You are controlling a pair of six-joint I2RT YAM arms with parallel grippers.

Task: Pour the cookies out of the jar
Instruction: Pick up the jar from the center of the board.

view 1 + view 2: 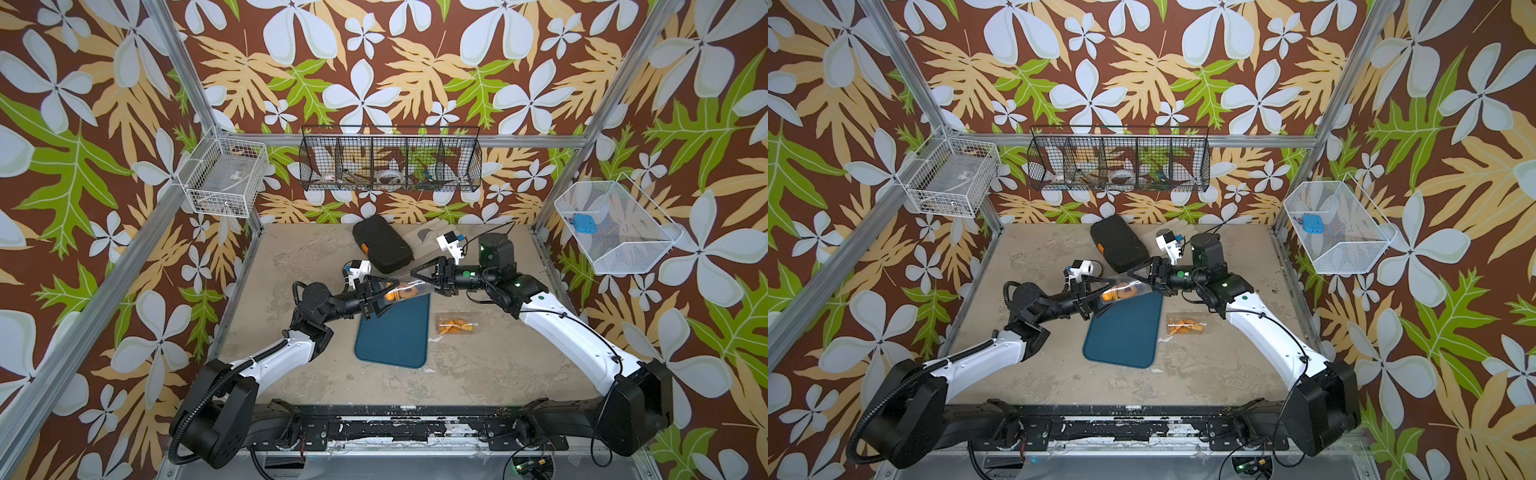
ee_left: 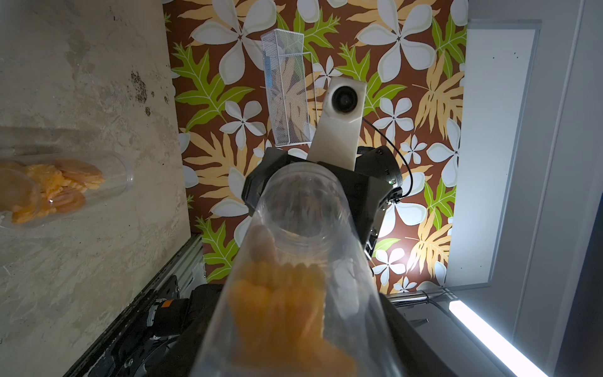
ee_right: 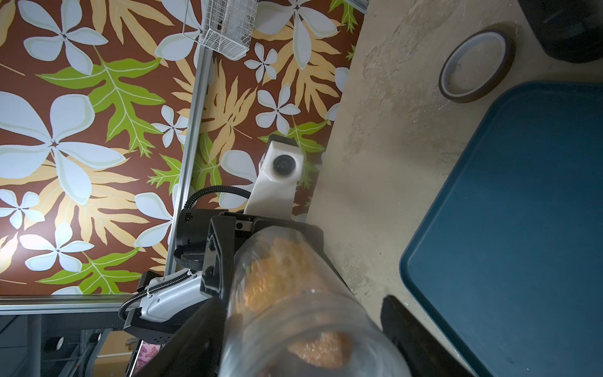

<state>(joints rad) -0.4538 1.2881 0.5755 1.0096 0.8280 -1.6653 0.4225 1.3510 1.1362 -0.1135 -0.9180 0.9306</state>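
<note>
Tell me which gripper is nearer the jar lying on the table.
Right. Both are at the raised jar over the blue tray's far end: the right gripper on the side toward the lying jar, the left gripper on the other side.

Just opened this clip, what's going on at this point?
Both arms meet above the far edge of the blue tray, with a clear jar lying level between them. The left gripper is clamped on its closed end, and the cookies sit toward that end. The right gripper is at the mouth end, its jaws spread, with a gap visible in the right wrist view. No cookies have been poured yet. A second jar lies on the table beside the tray.
</note>
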